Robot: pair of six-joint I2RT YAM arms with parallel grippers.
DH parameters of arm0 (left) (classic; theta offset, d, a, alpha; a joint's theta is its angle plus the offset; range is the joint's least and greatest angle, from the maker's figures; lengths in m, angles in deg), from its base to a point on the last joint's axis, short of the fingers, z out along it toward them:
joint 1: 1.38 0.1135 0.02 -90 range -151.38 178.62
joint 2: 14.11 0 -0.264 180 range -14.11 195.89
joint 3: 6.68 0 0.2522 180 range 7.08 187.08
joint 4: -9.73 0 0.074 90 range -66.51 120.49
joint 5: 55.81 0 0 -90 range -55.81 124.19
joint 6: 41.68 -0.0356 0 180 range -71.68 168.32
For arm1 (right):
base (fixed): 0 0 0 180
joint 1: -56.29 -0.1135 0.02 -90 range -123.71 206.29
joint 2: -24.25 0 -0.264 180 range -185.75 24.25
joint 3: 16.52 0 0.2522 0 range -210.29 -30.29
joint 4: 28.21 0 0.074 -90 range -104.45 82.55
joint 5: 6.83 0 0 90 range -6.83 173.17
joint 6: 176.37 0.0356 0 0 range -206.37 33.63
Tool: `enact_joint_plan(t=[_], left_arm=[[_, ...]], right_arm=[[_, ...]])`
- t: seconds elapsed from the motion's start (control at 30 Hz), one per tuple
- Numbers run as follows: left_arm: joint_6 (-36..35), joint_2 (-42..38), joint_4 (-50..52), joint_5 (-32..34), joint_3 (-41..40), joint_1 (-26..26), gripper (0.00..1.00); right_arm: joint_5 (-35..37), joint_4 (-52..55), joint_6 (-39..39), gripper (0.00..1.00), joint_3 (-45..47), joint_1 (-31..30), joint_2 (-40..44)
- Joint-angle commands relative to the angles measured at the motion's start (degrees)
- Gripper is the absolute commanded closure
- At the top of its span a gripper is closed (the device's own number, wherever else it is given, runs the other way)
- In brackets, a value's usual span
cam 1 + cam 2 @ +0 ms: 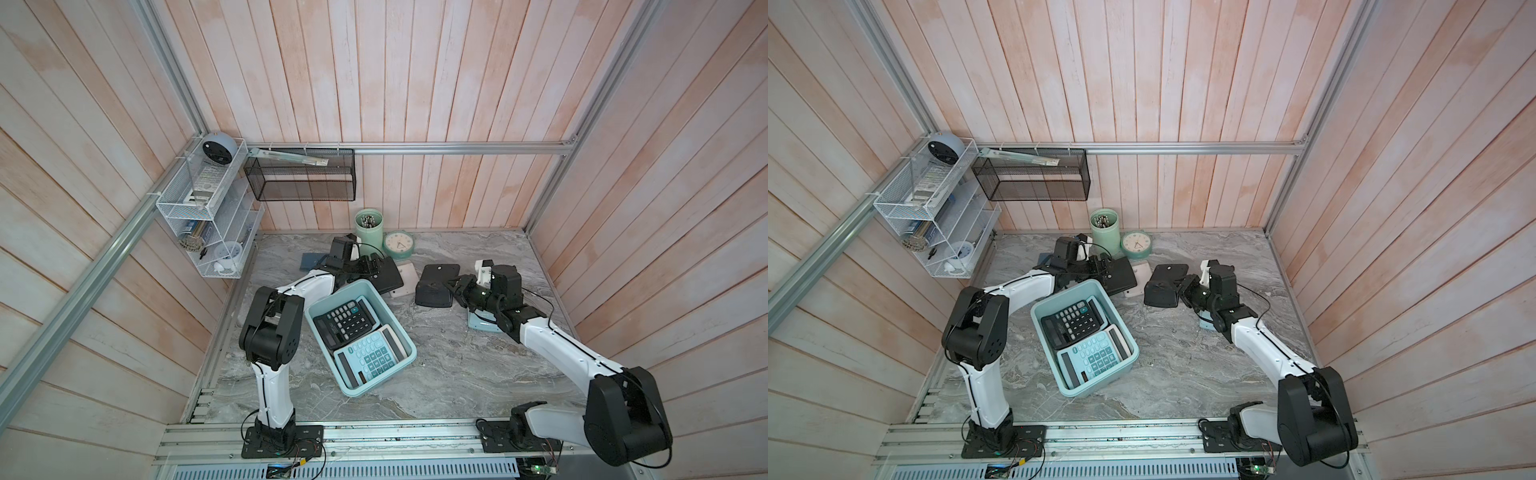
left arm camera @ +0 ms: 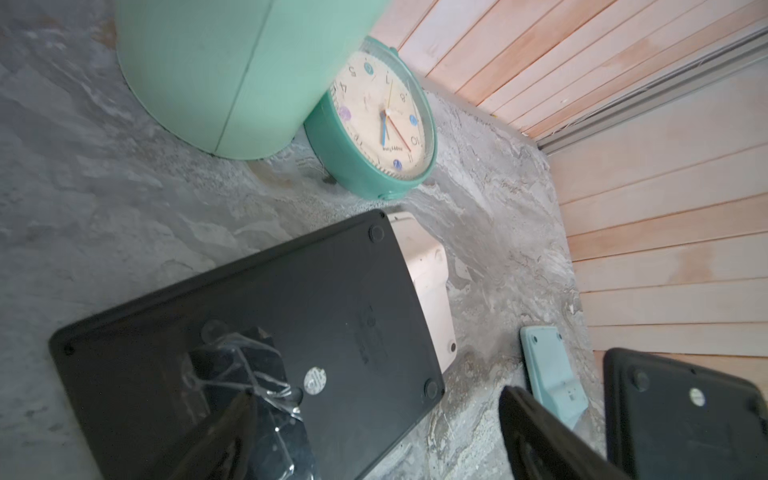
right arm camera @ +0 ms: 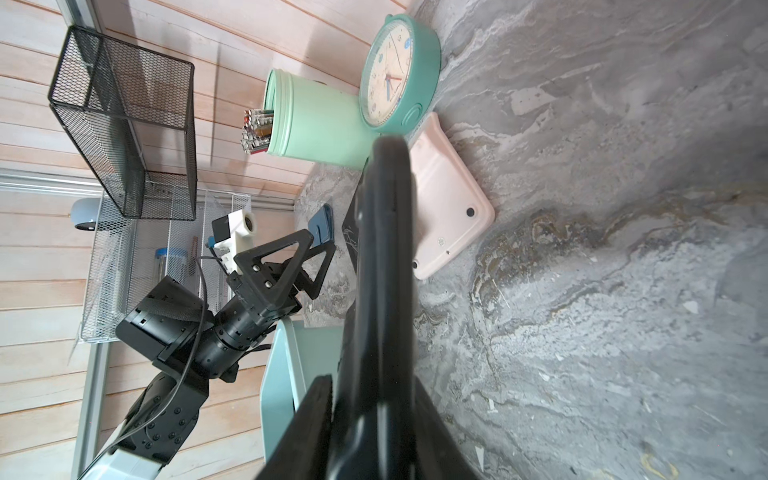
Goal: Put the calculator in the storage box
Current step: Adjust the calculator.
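Over the back half of the grey counter (image 1: 457, 365), my right fingers (image 1: 452, 287) pinch a black calculator (image 1: 434, 286) by one end, my left fingers (image 1: 371, 265) spread above a second black calculator (image 1: 390, 276); the storage box (image 1: 374, 380) mid-counter already holds four calculators (image 1: 347, 318), so mine may perch crooked or slip.

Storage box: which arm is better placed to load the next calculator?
Right. The right jaws are shut on a black calculator; the left jaws stand open over a second calculator, gripping nothing.

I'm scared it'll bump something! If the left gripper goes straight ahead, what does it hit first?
Most likely the black upside-down calculator lying just ahead of the open left gripper; how near they already are is hard to judge.
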Motion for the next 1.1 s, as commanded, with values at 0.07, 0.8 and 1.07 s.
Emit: enact_joint_plan(t=[0.07, 0.8, 1.07], left_arm=[[-4.9, -2.3, -4.1, 16.6, -3.4, -1.5, 0.03], [-3.8, -21.4, -6.1, 28.3, -11.3, 3.2, 0.0], [-8.0, -36.8, 1.8, 21.8, -14.6, -2.9, 0.0]], right_arm=[[-1.3, 3.8, -2.2, 0.81, -1.0, -1.1, 3.3], [-2.4, 9.7, -1.4, 0.8, -4.0, -1.6, 8.0], [-8.0, 6.6, 7.2, 0.8, -7.6, -1.8, 3.5]])
